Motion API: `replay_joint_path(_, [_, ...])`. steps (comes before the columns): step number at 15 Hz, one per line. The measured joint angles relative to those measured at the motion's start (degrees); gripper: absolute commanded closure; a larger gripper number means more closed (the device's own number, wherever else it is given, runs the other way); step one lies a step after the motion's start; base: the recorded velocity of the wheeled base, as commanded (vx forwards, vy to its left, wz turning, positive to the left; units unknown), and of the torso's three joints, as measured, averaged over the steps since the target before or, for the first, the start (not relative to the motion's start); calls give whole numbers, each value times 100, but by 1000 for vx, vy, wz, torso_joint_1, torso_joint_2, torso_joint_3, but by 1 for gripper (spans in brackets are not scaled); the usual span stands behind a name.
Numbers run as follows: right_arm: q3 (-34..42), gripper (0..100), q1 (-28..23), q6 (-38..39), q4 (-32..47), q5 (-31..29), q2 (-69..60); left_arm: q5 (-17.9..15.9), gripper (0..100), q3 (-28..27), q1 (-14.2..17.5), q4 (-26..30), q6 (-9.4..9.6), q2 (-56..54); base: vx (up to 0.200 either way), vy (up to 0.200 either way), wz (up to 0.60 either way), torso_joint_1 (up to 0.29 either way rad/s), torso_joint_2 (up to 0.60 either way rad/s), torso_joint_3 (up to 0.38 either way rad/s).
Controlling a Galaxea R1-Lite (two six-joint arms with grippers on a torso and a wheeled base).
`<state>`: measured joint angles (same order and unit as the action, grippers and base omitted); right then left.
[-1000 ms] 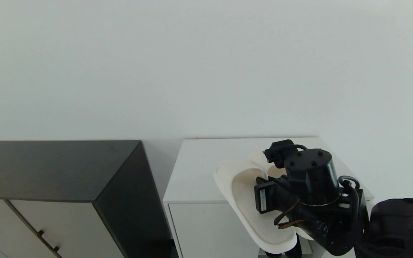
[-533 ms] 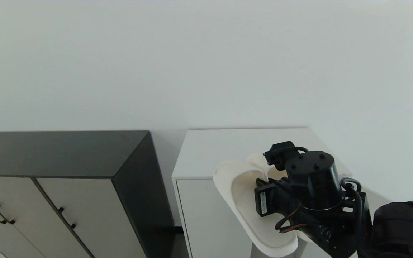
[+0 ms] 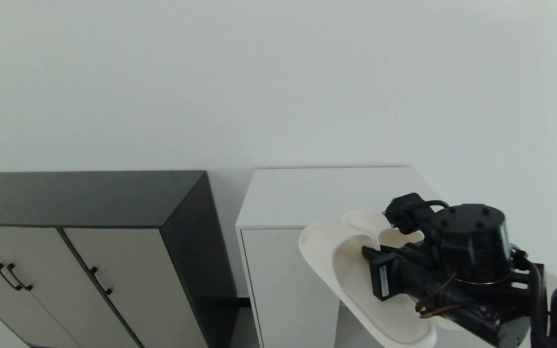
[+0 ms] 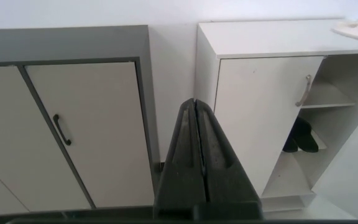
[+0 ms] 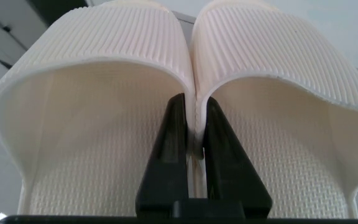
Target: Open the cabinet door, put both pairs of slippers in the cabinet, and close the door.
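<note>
Right tool [image 5: 191, 143] is clenched on the touching inner walls of both cream slippers [image 3: 351, 275], at 4 o'clock in head view before the white cabinet [image 3: 278, 275]; prob. light, soft, bendy foam w/ ribbed straps, so that mid pinch suits.

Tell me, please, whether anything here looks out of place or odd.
Nothing stands out. The cream slippers are pinched side by side, evenly, in the right gripper, and a dark pair sits flat inside the white cabinet.
</note>
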<state>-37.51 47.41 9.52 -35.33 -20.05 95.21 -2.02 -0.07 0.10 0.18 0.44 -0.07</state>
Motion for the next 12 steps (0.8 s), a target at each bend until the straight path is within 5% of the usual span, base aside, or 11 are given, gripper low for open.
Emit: replay_joint_path(12, [323,100,-67,-72,-26,130,-155,24,100,-2,0,0,-17,0,0,-183,0,3,2,3])
